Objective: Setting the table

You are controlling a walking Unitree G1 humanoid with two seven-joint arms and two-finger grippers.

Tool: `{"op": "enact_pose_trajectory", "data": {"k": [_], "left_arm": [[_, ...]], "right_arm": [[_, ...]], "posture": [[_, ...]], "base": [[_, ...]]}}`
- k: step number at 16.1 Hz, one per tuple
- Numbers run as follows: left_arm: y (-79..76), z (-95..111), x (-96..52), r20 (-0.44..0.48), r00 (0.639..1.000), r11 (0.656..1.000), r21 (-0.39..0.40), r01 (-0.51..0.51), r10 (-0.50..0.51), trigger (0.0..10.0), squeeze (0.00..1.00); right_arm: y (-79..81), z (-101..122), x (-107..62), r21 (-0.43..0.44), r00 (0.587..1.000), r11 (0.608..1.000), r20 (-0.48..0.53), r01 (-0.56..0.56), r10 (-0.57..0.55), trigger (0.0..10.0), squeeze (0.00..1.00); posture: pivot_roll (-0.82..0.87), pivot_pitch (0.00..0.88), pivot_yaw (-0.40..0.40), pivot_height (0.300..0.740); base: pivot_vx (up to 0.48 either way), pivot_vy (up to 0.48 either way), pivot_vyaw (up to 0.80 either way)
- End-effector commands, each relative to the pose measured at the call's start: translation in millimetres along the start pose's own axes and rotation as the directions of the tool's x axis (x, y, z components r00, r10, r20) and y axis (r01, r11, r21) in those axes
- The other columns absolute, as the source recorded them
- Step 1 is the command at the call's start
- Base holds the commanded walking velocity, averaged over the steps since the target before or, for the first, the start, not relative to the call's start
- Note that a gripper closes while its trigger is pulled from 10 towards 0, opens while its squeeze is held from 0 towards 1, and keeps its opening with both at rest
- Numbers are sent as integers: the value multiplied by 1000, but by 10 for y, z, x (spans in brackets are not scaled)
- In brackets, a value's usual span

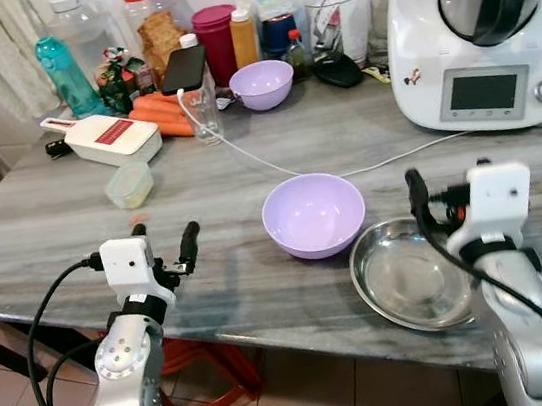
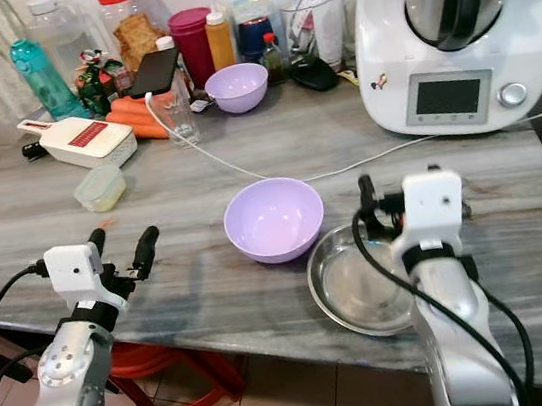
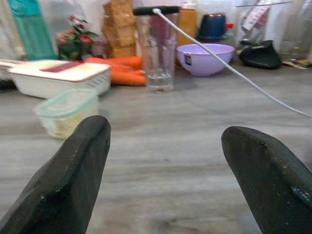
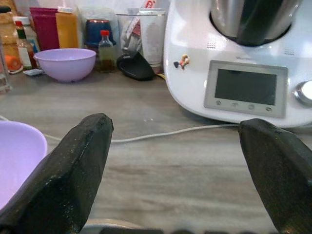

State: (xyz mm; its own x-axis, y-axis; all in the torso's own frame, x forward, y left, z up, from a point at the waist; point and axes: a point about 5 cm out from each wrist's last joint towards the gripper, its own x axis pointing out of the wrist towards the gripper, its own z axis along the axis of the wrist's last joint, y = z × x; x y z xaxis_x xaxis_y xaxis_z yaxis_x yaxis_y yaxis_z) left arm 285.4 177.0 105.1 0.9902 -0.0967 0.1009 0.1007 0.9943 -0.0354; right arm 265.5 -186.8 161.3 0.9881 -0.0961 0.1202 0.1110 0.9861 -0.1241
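Both fingers sets are spread wide and empty, the right gripper hovering over the steel plate at 4 o'clock of the lavender bowl, left gripper idle at 9, so the robot should probably pinch the plate's rim squarely.

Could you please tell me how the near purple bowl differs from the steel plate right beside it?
The near purple bowl is deep with high rounded walls; the steel plate is shallow and wide. The bowl is matte lilac plastic in look, while the plate is shiny bare metal. The bowl sits well in from the table edge; the plate lies at the near edge, below the right gripper. Both are round, upright and empty.
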Motion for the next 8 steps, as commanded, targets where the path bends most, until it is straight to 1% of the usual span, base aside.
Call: {"op": "enact_pose_trajectory", "data": {"k": [1,2,3,4,5,7,8], "left_arm": [[64,-32,-99,-3,999,998,40,-50,51,10000,0],[92,-29,-136,4,997,996,55,-75,75,10000,0],[136,-31,-181,6,994,992,66,-106,106,10000,0],[198,-29,-245,16,987,983,89,-160,159,10000,0],[221,-62,-341,0,983,978,100,-183,184,10000,0],[204,-138,-443,-29,981,974,123,-188,193,10000,0],[179,-169,-454,-47,981,975,121,-184,190,10000,0]], "right_arm": [[14,30,-52,79,1000,997,25,-19,17,10000,0],[0,37,-92,108,999,994,26,-31,28,10000,0],[-29,52,-134,91,999,995,43,-29,25,10000,0],[-48,57,-200,130,999,991,47,-28,22,10000,0],[-52,71,-289,45,996,998,76,-49,45,10000,0],[-68,22,-352,49,998,998,62,-32,29,10000,0],[-45,23,-358,45,996,998,70,-51,48,10000,0]], "posture": [[-119,0,97,740],[-119,0,97,740],[-116,0,98,740],[-116,0,98,740],[-116,0,99,740],[-112,0,100,740],[-108,0,101,740]], "base": [[0,0,0],[0,0,0],[0,0,0],[0,0,0],[0,0,0],[0,0,0],[0,0,0]]}}
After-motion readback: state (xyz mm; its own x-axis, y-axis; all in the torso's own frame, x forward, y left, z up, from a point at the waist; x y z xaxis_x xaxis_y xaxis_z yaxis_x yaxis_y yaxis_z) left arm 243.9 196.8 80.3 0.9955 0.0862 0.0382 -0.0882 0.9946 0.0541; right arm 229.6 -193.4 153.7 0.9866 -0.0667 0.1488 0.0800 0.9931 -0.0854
